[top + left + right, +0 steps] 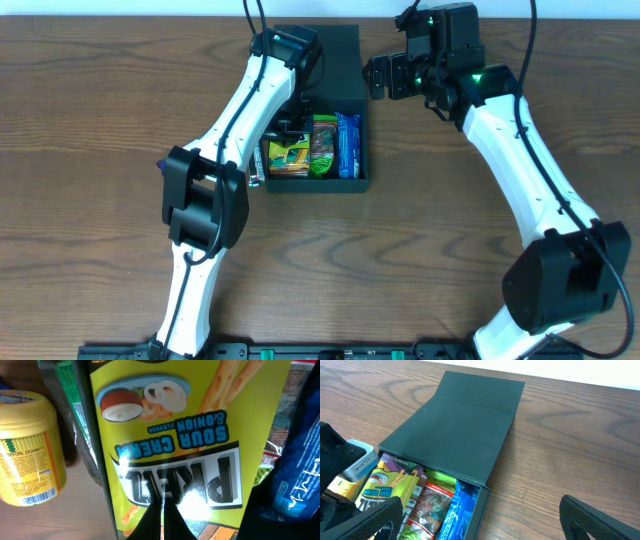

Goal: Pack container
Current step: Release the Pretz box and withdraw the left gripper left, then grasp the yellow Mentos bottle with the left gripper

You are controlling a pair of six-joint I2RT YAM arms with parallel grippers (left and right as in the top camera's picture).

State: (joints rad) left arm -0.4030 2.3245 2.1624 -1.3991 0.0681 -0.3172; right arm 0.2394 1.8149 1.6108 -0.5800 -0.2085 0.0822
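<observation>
The dark teal container (358,150) stands at the back middle of the table, its lid (335,55) lying open behind it. It also shows in the right wrist view (455,435). Inside lie a yellow Pretz packet (170,435), a red-green packet (322,145) and a blue packet (348,143). My left gripper (161,517) is shut, its fingertips right over the yellow packet inside the container. My right gripper (385,75) is open and empty, in the air beside the container's back right; in the right wrist view (482,515) its fingers are spread wide.
A yellow tub (27,445) with a barcode label lies on its side on the wooden table just outside the container's left wall. It shows at the left edge of the right wrist view (350,472). My left arm (235,130) crosses the container's left side.
</observation>
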